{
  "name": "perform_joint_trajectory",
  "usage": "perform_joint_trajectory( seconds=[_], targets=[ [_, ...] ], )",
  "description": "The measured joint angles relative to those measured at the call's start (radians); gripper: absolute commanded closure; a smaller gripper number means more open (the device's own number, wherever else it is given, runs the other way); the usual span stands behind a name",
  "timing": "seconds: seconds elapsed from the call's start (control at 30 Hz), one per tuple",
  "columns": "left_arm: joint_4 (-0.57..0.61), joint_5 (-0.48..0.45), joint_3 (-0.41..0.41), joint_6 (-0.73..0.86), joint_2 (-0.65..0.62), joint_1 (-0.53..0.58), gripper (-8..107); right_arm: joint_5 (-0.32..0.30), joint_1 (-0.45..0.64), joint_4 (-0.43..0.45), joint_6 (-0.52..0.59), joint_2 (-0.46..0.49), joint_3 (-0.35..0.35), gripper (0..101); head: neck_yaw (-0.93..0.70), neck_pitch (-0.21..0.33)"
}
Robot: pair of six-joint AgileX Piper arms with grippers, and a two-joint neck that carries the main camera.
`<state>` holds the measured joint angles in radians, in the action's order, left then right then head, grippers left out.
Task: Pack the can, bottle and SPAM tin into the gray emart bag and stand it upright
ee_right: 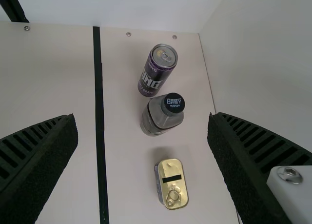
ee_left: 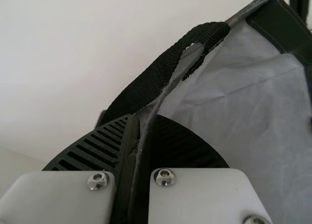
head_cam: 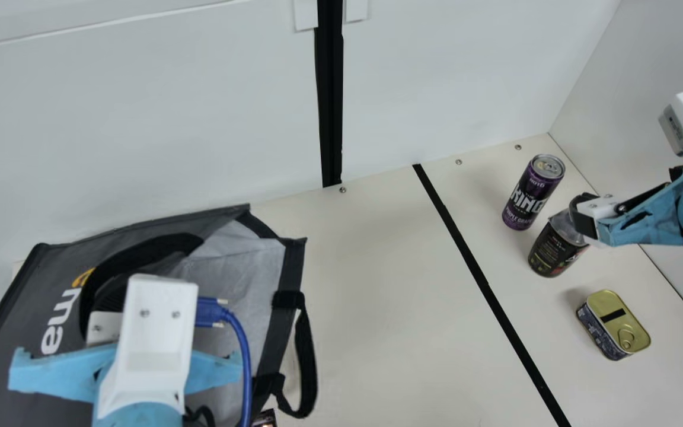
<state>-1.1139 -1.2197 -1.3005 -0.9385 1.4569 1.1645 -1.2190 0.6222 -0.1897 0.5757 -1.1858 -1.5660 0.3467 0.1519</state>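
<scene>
Left gripper (head_cam: 104, 327) grasps bag (head_cam: 27, 296), mouth rightward; right gripper (head_cam: 582, 218) released. Right: can (head_cam: 532, 193), bottle (head_cam: 554, 248) upright; tin (head_cam: 613, 323) long axis near-far.

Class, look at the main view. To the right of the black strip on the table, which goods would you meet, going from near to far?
Tin → bottle → can.

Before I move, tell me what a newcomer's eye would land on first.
Probably the large gray fabric bag with black straps at the main view's left, its edge pinched by my left end effector. Next, the upright purple metal can and the low gold-topped tin, both at that view's right.
</scene>
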Motion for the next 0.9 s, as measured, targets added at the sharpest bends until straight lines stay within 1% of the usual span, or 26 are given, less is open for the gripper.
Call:
perform_joint_trajectory(
  seconds=[0.13,0.23,0.3,0.63,0.9],
  targets=[
    [0.051,0.000,-0.004,-0.006,0.002,0.037,107,0.000,0.000,0.000,0.000,0.000,0.000,6,0.002,0.000],
    [0.107,0.000,-0.021,-0.006,0.002,0.059,107,0.000,0.000,0.000,0.000,0.000,0.000,6,0.002,0.000],
    [0.154,0.016,-0.021,-0.001,0.000,0.059,107,0.000,0.000,0.000,0.000,0.000,0.000,6,0.002,0.000],
    [0.368,0.180,0.018,0.052,-0.025,-0.036,107,0.000,0.000,0.000,0.000,0.000,0.000,6,0.002,0.000],
    [0.535,0.315,0.064,0.129,-0.050,-0.128,107,0.000,0.000,0.000,0.000,0.000,0.000,6,0.002,0.000]
  ],
)
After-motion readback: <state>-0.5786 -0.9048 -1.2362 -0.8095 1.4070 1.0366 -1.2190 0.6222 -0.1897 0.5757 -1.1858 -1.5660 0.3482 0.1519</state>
